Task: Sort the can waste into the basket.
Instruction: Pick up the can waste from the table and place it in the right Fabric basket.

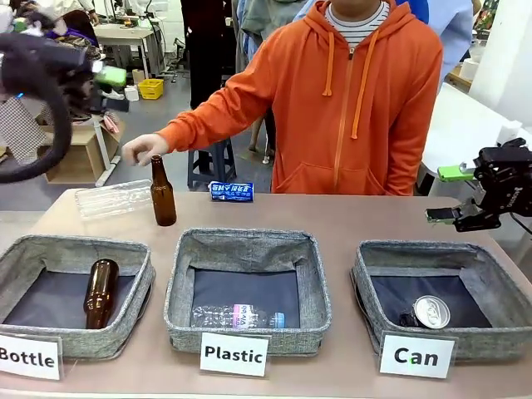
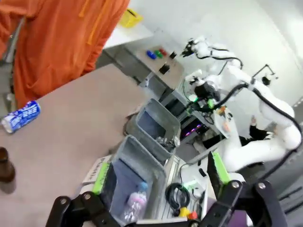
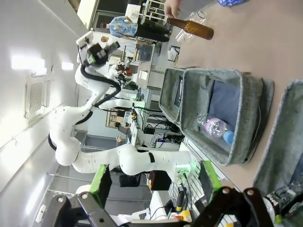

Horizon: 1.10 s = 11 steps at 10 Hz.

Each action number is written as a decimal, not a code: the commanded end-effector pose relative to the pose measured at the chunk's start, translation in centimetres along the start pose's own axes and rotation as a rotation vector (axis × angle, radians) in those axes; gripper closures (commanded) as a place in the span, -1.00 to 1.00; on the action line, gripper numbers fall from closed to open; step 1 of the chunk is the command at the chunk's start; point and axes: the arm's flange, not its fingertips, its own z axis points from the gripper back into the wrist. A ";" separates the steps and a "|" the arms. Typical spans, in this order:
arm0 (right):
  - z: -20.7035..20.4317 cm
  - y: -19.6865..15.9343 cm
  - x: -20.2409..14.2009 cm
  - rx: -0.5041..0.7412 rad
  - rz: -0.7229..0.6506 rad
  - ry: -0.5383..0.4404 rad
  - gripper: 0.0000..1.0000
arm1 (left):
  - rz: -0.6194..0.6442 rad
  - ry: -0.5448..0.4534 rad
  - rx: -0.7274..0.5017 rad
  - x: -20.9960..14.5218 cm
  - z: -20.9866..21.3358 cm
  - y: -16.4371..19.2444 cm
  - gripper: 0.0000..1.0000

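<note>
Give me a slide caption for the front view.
Blue crushed can lies at the far edge of the table; Can basket holds a silver-topped can.

Wht cards (image 1: 234,355): Bottle, Plastic, Can.

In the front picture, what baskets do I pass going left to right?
Bottle basket holding a brown bottle, Plastic basket holding a clear bottle, Can basket holding a silver-topped can.
</note>
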 end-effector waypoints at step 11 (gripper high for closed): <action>-0.2 0.5 0.1 0.018 -0.009 -0.005 -1.00 | 0.274 -0.677 0.071 -16.5 31.4 8.6 -1.00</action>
